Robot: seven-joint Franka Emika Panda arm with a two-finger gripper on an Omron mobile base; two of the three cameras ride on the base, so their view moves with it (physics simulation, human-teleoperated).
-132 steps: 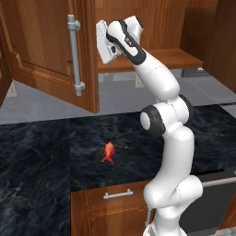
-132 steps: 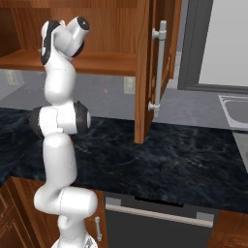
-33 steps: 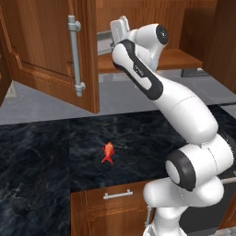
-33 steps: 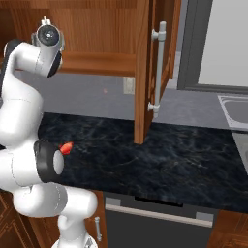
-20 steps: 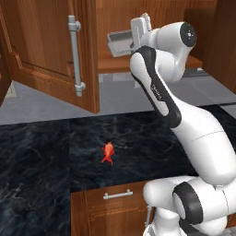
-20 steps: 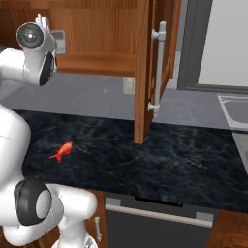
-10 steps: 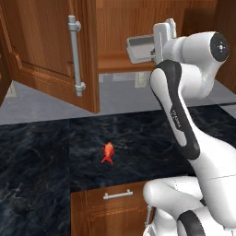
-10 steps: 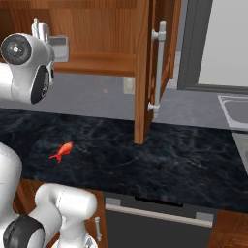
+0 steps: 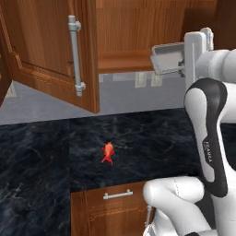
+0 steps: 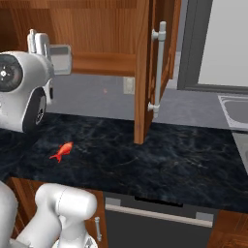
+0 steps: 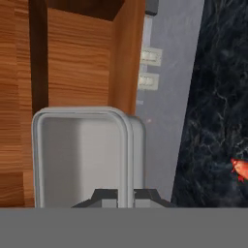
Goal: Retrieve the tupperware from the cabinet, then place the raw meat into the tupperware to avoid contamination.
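Observation:
The pale grey tupperware hangs in the air in front of the open cabinet, just off its wooden shelf, tilted on its side. My gripper is shut on the tupperware's rim; in the hand view the rim runs between my fingertips. From the right base view the tupperware sits beside my gripper. The raw meat, a small orange-red fish, lies on the dark counter well below and to the left. It also shows as the meat and the meat.
The dark marble counter spreads under the cabinet. One cabinet door with a silver bar handle stands open toward me at the right. Wall sockets sit under the shelf. A drawer front lies below; a sink lies far right.
My arm has swung to the right, away from the cabinet shelf, carrying the tupperware with it. The meat has not moved.

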